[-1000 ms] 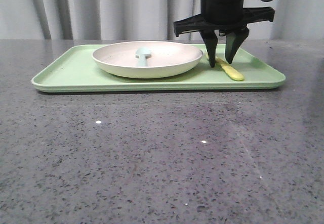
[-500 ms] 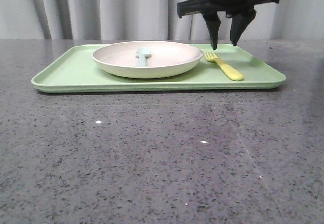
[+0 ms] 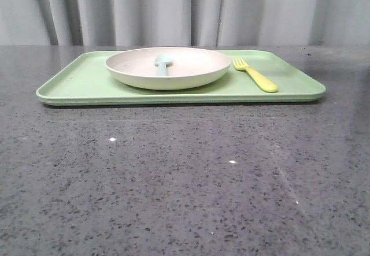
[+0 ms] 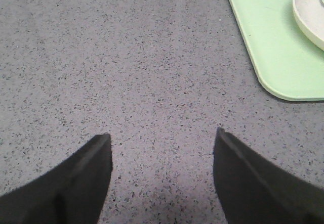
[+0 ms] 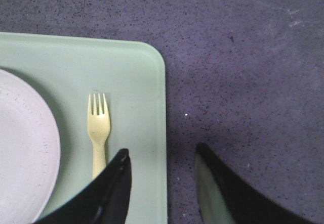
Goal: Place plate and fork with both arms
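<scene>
The flat rectangular light-green tray (image 3: 87,80) carries the round cream-white plate (image 3: 191,68), and the small yellow plastic fork (image 3: 255,75) lies just beside the plate. The left gripper (image 4: 162,148) and the right gripper (image 5: 162,161) both stand partly open, holding nothing

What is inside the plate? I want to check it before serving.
A pale blue-green spoon-like utensil lies in the round cream-white plate. Its handle end cannot be seen clearly, and the plate covers the light-green tray beneath it.
</scene>
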